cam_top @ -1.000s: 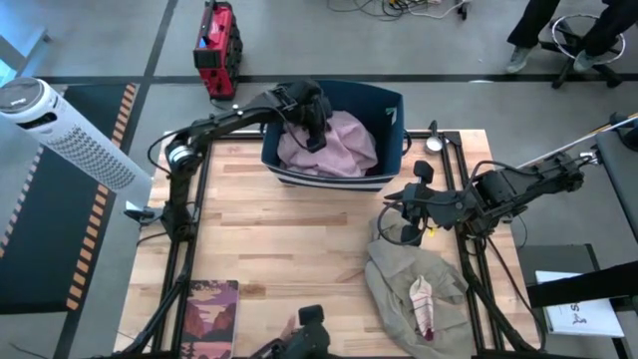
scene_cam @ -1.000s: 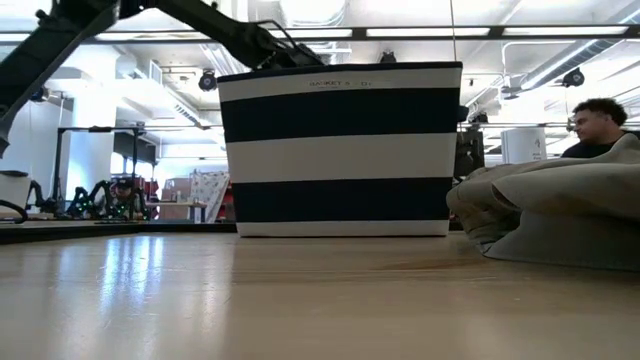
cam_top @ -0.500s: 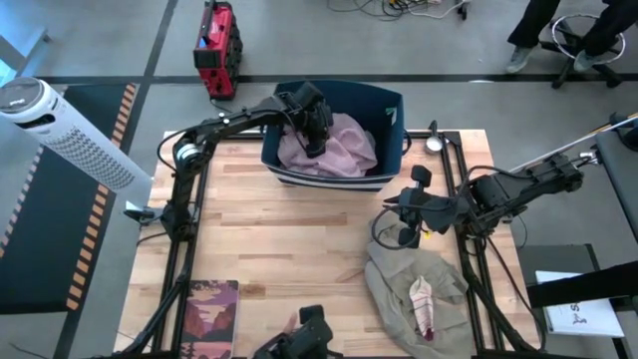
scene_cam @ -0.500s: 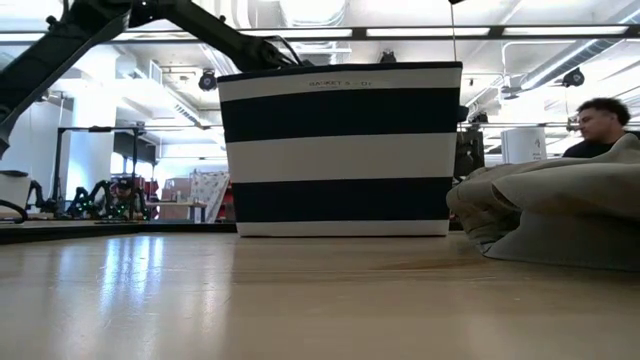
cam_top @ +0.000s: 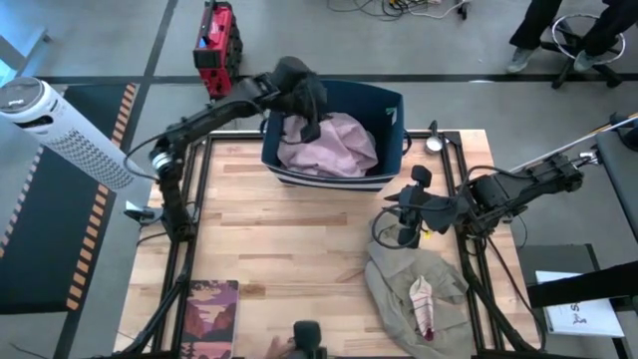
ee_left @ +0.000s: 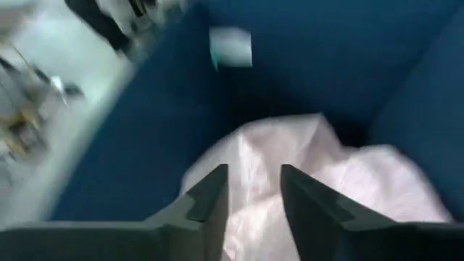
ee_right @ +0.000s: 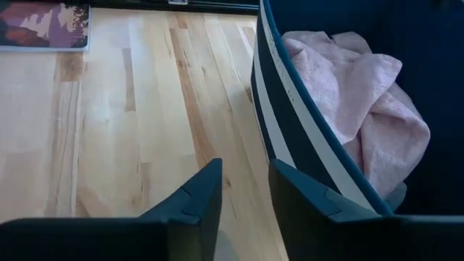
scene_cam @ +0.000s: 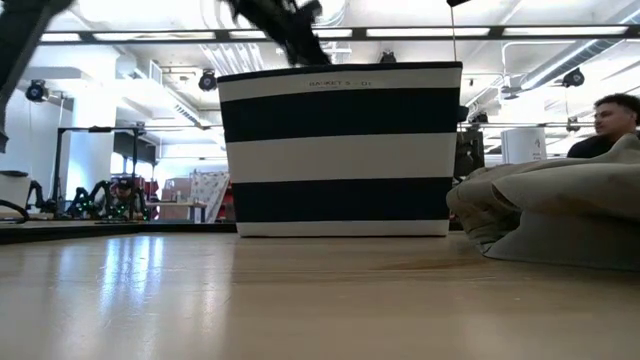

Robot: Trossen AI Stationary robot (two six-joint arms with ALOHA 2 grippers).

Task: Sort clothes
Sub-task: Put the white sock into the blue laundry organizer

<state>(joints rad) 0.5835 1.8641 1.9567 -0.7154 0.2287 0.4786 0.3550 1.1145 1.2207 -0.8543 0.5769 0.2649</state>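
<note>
Your left gripper (ee_left: 250, 199) is hovering spread and empty over the pink garment (cam_top: 329, 143) in the bin (cam_top: 391, 105) at the table's (cam_top: 279, 239) far edge. Your right gripper (ee_right: 243, 192), also spread, is waiting beside the khaki garment (cam_top: 399, 284). Risk: rising off-centre, clipping the bin wall.

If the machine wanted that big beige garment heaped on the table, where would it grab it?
Probably at the raised folds on the heap's near-bin edge, coming straight down from above. The beige garment lies crumpled on the table, so ridges give the pincer something to pinch. The right pincer hovers by that edge, empty.
</note>
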